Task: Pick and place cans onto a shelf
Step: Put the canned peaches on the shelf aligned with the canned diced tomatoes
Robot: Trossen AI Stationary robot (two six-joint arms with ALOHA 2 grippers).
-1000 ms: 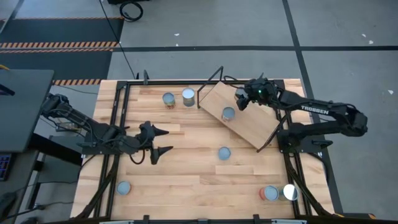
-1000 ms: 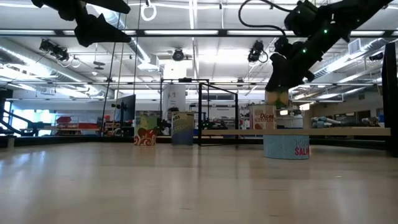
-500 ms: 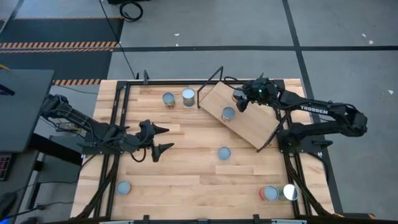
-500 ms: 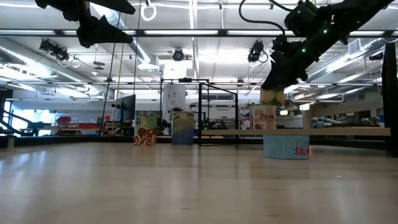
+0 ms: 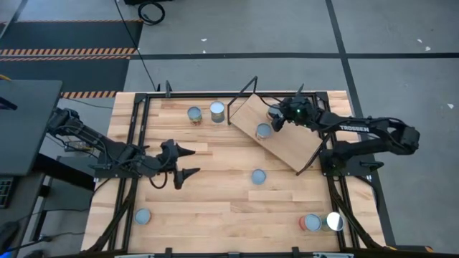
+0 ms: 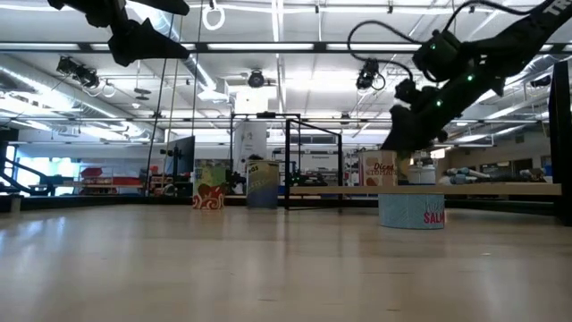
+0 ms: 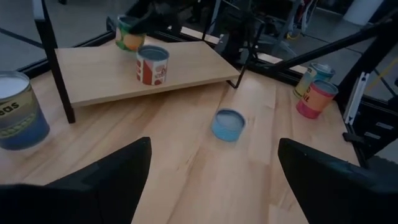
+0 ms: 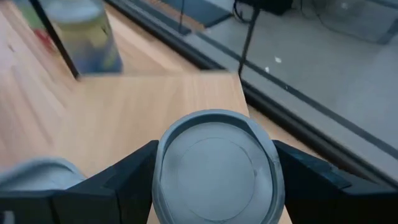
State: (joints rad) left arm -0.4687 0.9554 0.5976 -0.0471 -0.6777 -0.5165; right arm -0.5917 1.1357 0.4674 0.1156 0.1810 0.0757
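- Over the shelf (image 5: 280, 136) far edge: right gripper (image 5: 275, 115) reaches low, fingers clamped on a can (image 8: 216, 167).
- Left gripper (image 5: 185, 162): raised above counter (image 5: 215, 201), fingers apart.

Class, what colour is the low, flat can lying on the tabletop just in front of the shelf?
Pale blue; the flat can shows best in the left wrist view.

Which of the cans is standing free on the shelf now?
The can with the reddish side, near the middle of the shelf. The right gripper holds another; the rest stand on the table.
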